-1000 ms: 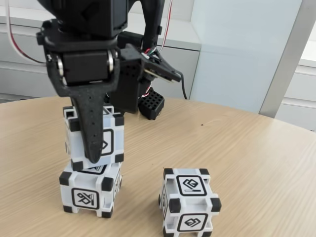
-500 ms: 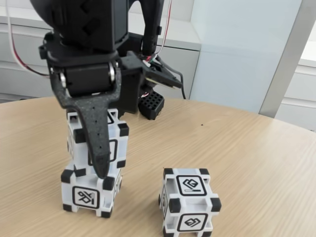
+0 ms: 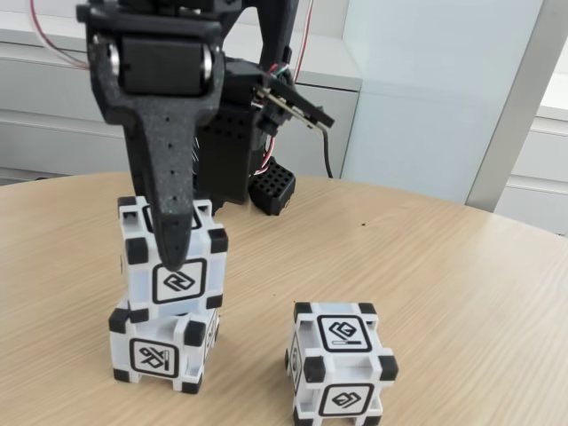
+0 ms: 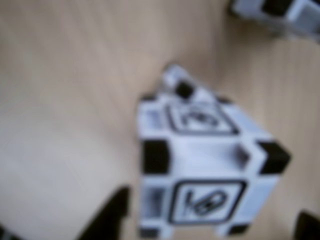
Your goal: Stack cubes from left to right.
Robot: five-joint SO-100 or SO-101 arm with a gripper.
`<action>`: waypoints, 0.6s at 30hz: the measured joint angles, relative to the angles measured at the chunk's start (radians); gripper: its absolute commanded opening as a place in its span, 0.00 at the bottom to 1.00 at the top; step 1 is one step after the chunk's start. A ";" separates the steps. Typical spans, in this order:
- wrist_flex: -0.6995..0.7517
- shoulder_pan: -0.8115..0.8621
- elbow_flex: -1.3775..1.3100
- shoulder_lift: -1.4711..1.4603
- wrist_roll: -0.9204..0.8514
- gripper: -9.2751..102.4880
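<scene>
Cubes: three, white with black corners, on wooden table point(image 3: 461, 293). Top cube point(image 3: 174, 259) stacked slightly askew on bottom cube point(image 3: 162, 344), at left in fixed view. Third cube point(image 3: 340, 362) alone on table, well apart to the right. Gripper point(image 3: 173, 253) above the stack, black finger point(image 3: 170, 191) crossing top cube's front face. Fingers seen apart either side of cube in blurred wrist view. Raised higher than half a second ago; cube released. Containers: none.
</scene>
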 measured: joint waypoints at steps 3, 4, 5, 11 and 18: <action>0.000 0.000 0.000 0.000 0.018 0.39; 0.000 0.000 0.000 0.000 0.026 0.39; 0.000 0.000 0.000 0.000 0.034 0.39; 0.003 -0.026 0.000 0.114 0.081 0.38; 0.067 -0.176 0.000 0.390 0.158 0.39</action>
